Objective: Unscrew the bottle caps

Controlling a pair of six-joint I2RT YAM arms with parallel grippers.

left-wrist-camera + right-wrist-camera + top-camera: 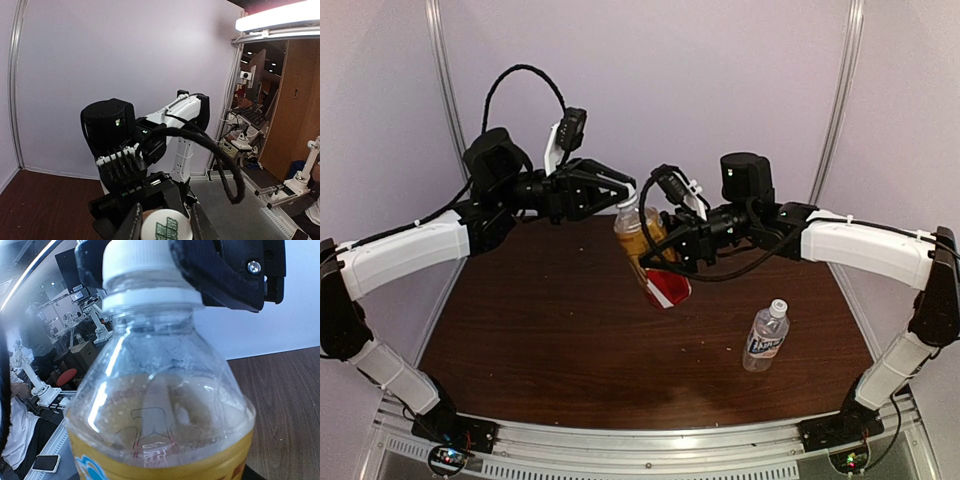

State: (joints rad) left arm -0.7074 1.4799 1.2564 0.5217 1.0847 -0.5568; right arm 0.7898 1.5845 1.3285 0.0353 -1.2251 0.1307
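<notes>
The amber bottle with a red label hangs tilted in the air above the table, neck up and to the left. My right gripper is shut around its body. My left gripper is shut on its white cap. In the left wrist view the cap top, with green print, sits between my two fingers. The right wrist view is filled by the bottle; its cap is clamped by the left gripper's black fingers. The clear bottle stands capped at the right.
The brown table ends at a metal rail along the near edge. White walls and frame posts close in the back and sides. Both arms meet high over the table's back middle.
</notes>
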